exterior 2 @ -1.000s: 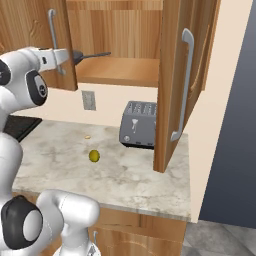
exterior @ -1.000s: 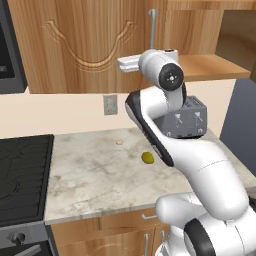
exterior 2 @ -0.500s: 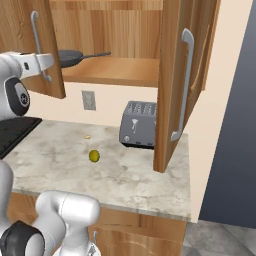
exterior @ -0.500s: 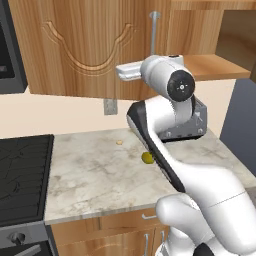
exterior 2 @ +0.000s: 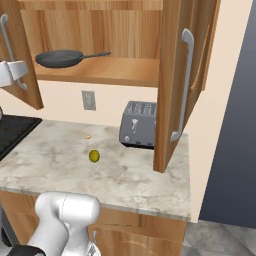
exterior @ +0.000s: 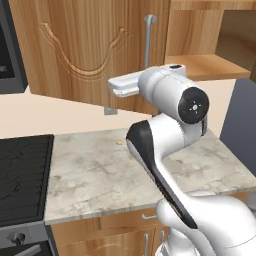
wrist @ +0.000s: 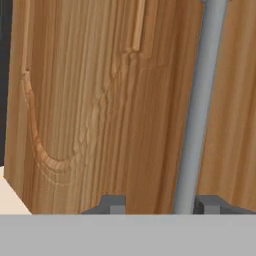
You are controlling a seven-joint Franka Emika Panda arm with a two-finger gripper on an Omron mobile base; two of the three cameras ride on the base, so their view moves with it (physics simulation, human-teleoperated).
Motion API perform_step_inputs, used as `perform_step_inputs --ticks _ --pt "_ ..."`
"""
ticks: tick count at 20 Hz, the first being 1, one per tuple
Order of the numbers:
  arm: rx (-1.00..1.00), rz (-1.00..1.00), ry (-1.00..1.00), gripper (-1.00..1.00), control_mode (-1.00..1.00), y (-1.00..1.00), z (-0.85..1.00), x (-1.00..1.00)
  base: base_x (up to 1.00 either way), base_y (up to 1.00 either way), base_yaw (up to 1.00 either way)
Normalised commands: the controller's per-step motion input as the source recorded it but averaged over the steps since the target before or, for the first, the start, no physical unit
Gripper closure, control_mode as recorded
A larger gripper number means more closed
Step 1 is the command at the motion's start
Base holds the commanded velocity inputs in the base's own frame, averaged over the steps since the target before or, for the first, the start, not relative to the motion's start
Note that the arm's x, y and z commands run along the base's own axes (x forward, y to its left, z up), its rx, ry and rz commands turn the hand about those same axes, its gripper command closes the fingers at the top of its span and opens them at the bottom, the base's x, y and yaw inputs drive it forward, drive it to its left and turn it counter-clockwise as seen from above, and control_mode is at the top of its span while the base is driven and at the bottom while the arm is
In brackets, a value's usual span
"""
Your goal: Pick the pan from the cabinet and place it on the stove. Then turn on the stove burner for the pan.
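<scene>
Cabinet (exterior 2: pixel 95 35) doors stand swung wide, the left door (exterior: pixel 85 55) hinged out toward the stove side and the right door (exterior 2: pixel 175 85) out over the counter's far end, which is why the shelf inside lies bare to the right base view; my reading is that the opening step is done or nearly so, since the shelf is reachable. The marble counter (exterior 2: pixel 135 170) below carries a grey four-slot toaster (exterior 2: pixel 138 124) against the wall, partly behind the right door's edge, and a small olive-green round thing (exterior 2: pixel 94 156) well in front of it. The black stove (exterior: pixel 22 175) sits at the counter's left end, its grates bare, a round knob (exterior: pixel 19 238) on its front panel. The pan (exterior 2: pixel 61 58) rests flat on the shelf at its left part, its handle pointing right along the shelf. The gripper (wrist: pixel 159 205) faces the left door's carved front, its two dark fingertips (wrist: pixel 112 204) spread apart with the door's vertical bar handle (wrist: pixel 197 110) rising just inside the right tip; whether either tip touches the bar I cannot tell. The pan therefore lies behind that door's plane, apart from the fingers, up and to their right in the room.
</scene>
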Motion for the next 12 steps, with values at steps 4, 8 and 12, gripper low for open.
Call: perform_step_inputs --ticks 4,8,12 --pt "0.02 0.08 0.0 -1.0 -1.0 0.5 0.0 -0.58 0.0 0.0 0.0" --pt "0.13 0.0 0.0 -1.0 -1.0 -0.01 0.0 -0.65 0.0 0.0 0.0" --pt "0.15 0.0 0.0 -1.0 -1.0 -0.05 0.01 -0.85 0.0 0.0 0.0"
